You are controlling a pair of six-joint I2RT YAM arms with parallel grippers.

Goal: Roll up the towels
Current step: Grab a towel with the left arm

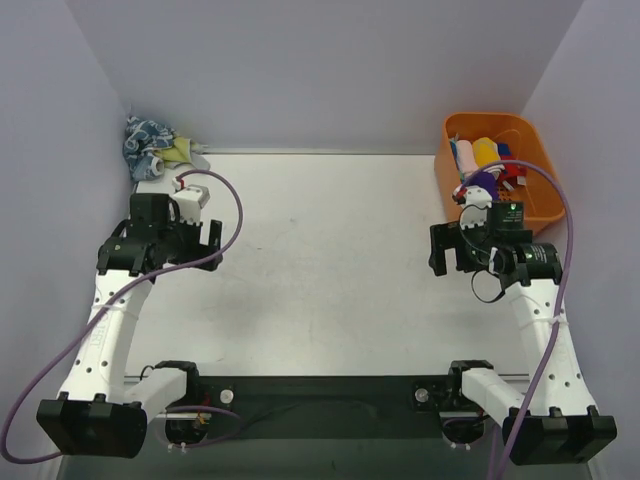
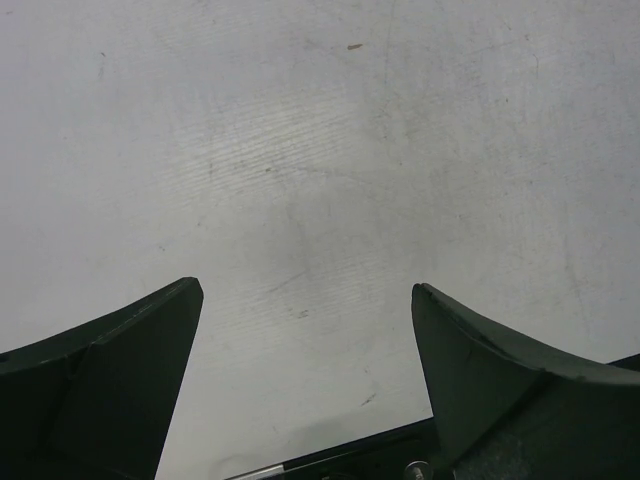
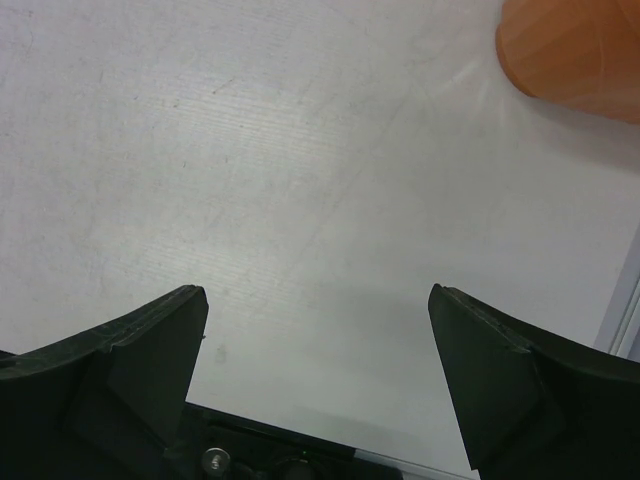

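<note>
White table (image 1: 320,290), pale walls. We count two towels, bunched and touching in far-left corner: blue-white towel (image 1: 143,140), yellow-green towel (image 1: 180,152), neither rolled. One basket (image 1: 545,190) far right, contents uncountable. Two grippers: left gripper (image 2: 307,288), right gripper (image 3: 317,291), both spread wide, holding nothing, over bare table. We judge this a ready pose, left nearer the towels.

Table (image 1: 320,270): pale, flat, lightly scuffed surface.
Far-left corner: blue-and-white towel (image 1: 143,140) lies bunched, touching yellow-green towel (image 1: 180,152).
Far-right corner: orange basket (image 1: 548,185) stands upright.
</note>
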